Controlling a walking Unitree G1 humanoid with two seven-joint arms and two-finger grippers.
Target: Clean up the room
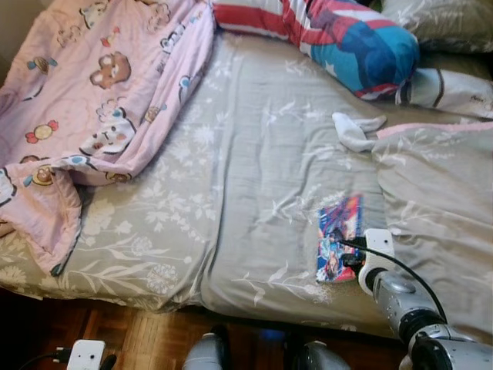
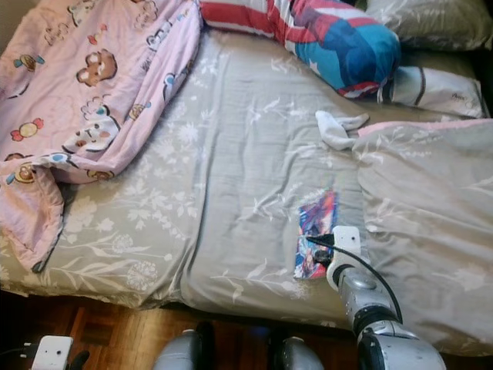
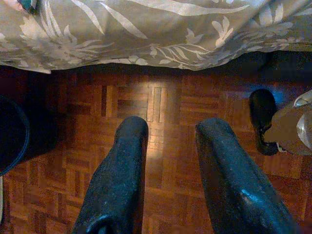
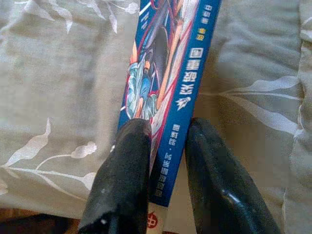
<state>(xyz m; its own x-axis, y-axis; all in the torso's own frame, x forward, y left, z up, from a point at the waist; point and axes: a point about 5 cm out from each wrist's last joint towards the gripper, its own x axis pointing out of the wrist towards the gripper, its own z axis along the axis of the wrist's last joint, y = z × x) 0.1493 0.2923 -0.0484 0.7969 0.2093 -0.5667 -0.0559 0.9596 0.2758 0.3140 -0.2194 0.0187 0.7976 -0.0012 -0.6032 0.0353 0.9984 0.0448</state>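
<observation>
A colourful comic book [image 1: 339, 231] lies near the front edge of the bed [image 1: 254, 154], on the grey floral sheet. My right gripper [image 1: 347, 250] reaches in from the lower right and is at the book's near end. In the right wrist view its two black fingers [image 4: 126, 161] straddle the book [image 4: 165, 73], one on the cover and one beside the spine, shut on it. A white sock [image 1: 356, 131] lies further back on the sheet. My left gripper [image 3: 170, 131] hangs open over the wooden floor [image 3: 156, 97] by the bed's edge.
A pink cartoon blanket [image 1: 100, 92] is bunched over the bed's left side. A red, white and blue pillow [image 1: 362, 38] lies at the head. A grey floral duvet [image 1: 439, 200] covers the right side. My feet [image 1: 208, 354] stand against the bed's front edge.
</observation>
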